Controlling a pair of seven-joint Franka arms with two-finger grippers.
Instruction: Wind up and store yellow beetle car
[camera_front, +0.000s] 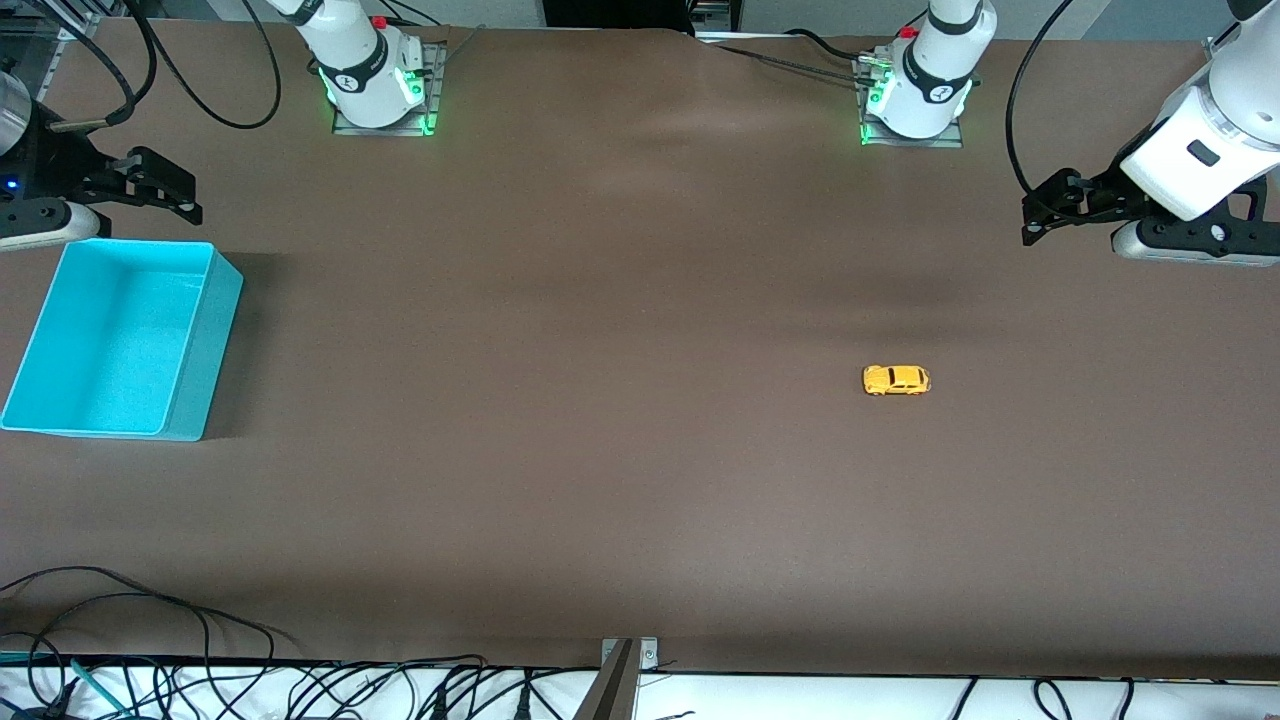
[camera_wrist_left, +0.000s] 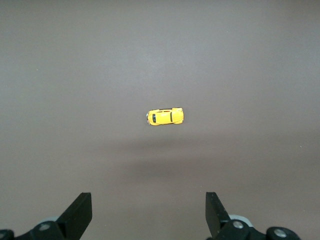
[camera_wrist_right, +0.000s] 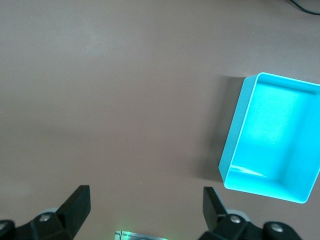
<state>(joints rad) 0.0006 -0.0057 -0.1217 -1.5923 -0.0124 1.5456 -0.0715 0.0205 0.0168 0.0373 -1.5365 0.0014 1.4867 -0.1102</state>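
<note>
So the left gripper (camera_front: 1040, 215) is hanging up in the air over the left arm's end of the bench (camera_front: 620, 450), fingers spread wide with nothing between them. In the left wrist view the two dark fingertips (camera_wrist_left: 80, 212) sit far apart, and the yellow beetle car (camera_wrist_left: 165, 116) shows on the bare brown surface between and ahead of them, well clear of both tips.

The car (camera_front: 896, 380) is sitting on its wheels out in the open, nearer the front camera than the left gripper and well apart from it, lying lengthwise along the bench.

The right gripper (camera_front: 165, 190) waits over the right arm's end, also spread wide and holding nothing (camera_wrist_right: 145, 215). A turquoise bin (camera_front: 60, 425) sits there just beside it, nearer the front camera, open top up, inside bare. Car and bin are well apart, at the two ends of the bench.
</note>
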